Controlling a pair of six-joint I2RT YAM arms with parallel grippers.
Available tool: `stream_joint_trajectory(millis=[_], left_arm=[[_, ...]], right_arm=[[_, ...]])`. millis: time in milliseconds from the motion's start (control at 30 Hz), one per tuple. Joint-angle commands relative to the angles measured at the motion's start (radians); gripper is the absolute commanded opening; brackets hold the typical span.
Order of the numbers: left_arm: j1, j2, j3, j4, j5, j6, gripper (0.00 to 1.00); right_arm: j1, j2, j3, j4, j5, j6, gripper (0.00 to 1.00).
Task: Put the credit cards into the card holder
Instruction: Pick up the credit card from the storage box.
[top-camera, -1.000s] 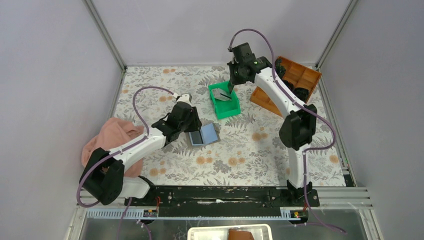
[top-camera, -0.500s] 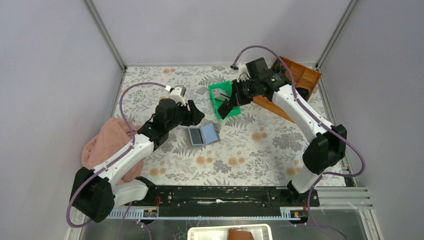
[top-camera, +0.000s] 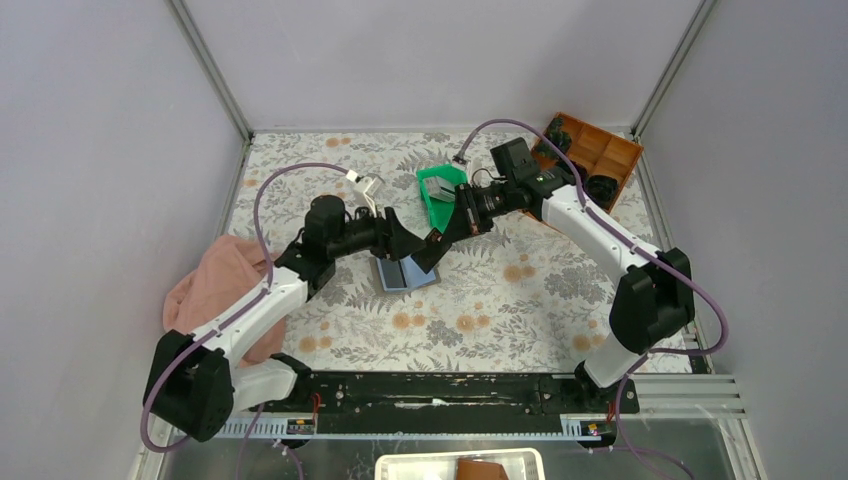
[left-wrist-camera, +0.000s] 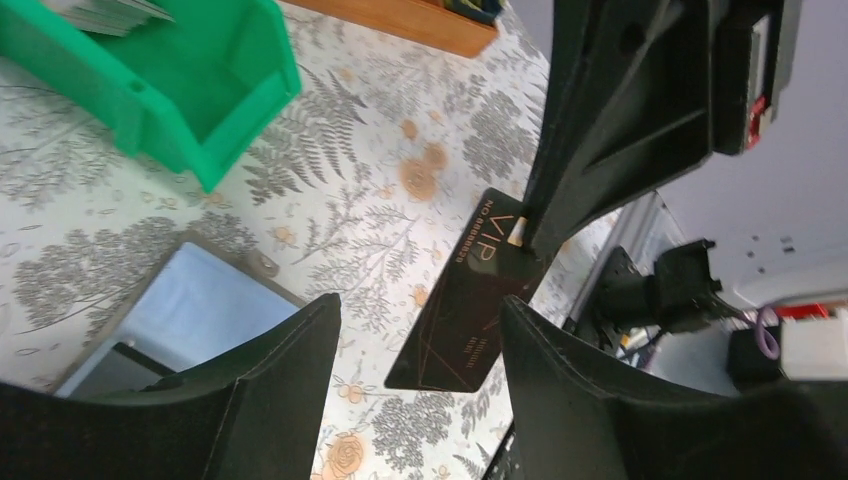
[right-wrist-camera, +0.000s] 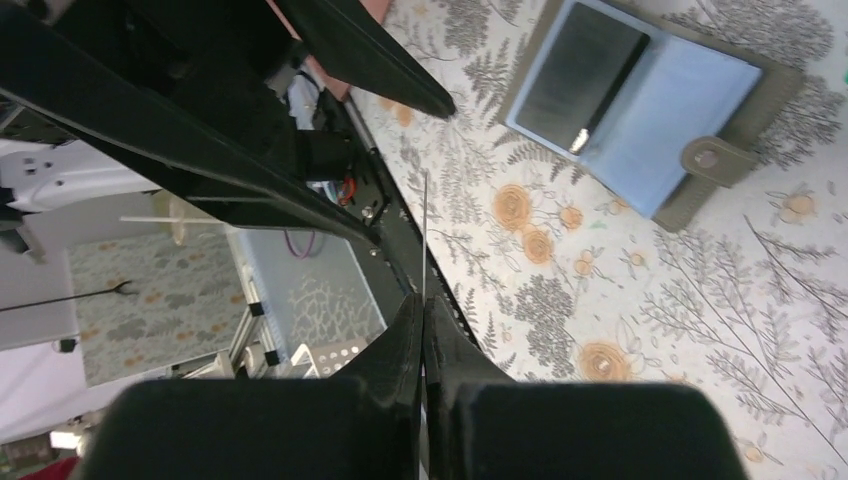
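The right pincer (right-wrist-camera: 422, 310) is shut tight on one dark credit card (left-wrist-camera: 465, 310). The card is held by its top edge and hangs down, tilted, above the flowered table (top-camera: 500, 300). The word "VIP" can be read on it in the left wrist view. In the right wrist view the card is seen from its edge, as a thin line in the middle of the frame.

The left pincer (left-wrist-camera: 420, 300) is spread wide, and nothing is held in it. In the left wrist view the hanging card is seen in the gap between its two fingers (left-wrist-camera: 250, 400). It cannot be told whether the card touches them.

The card holder (right-wrist-camera: 650, 110) is laid open and flat on the table, blue side up, in the upper right of the right wrist view. In the top view it lies just below the two pincers, near the middle of the frame. A second dark card (right-wrist-camera: 582, 75) is seen in its left half.

More silvery cards (left-wrist-camera: 100, 10) are seen in the green bin (left-wrist-camera: 200, 90), at the upper left of the left wrist view.
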Motion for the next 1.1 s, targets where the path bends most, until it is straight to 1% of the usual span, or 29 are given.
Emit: stream_joint_trajectory(millis=[0, 200, 300, 400, 567, 900, 967, 1033, 1067], left_arm=[[0.013, 0.021, -0.007, 0.093, 0.144, -0.01, 0.67], [0.024, 0.038, -0.015, 0.125, 0.216, -0.032, 0.67], [0.028, 0.053, -0.014, 0.127, 0.242, -0.034, 0.63], [0.036, 0.07, -0.013, 0.139, 0.28, -0.045, 0.54], [0.05, 0.084, -0.021, 0.151, 0.331, -0.061, 0.36], [0.084, 0.078, -0.053, 0.196, 0.402, -0.108, 0.16], [0.086, 0.085, -0.058, 0.203, 0.419, -0.116, 0.1], [0.086, 0.091, -0.065, 0.216, 0.433, -0.126, 0.0], [0.086, 0.093, -0.068, 0.223, 0.437, -0.131, 0.0]], right_arm=[[0.006, 0.014, 0.003, 0.083, -0.133, 0.036, 0.0], [0.006, 0.053, 0.003, 0.107, -0.171, 0.052, 0.0], [0.006, 0.066, 0.001, 0.115, -0.189, 0.054, 0.0], [0.005, 0.072, -0.007, 0.127, -0.212, 0.06, 0.0], [0.005, 0.075, -0.03, 0.172, -0.252, 0.083, 0.0], [0.001, 0.093, -0.061, 0.217, -0.292, 0.097, 0.0], [-0.001, 0.098, -0.063, 0.233, -0.295, 0.108, 0.0], [-0.002, 0.104, -0.067, 0.261, -0.301, 0.125, 0.0], [-0.002, 0.109, -0.067, 0.271, -0.301, 0.133, 0.0]])
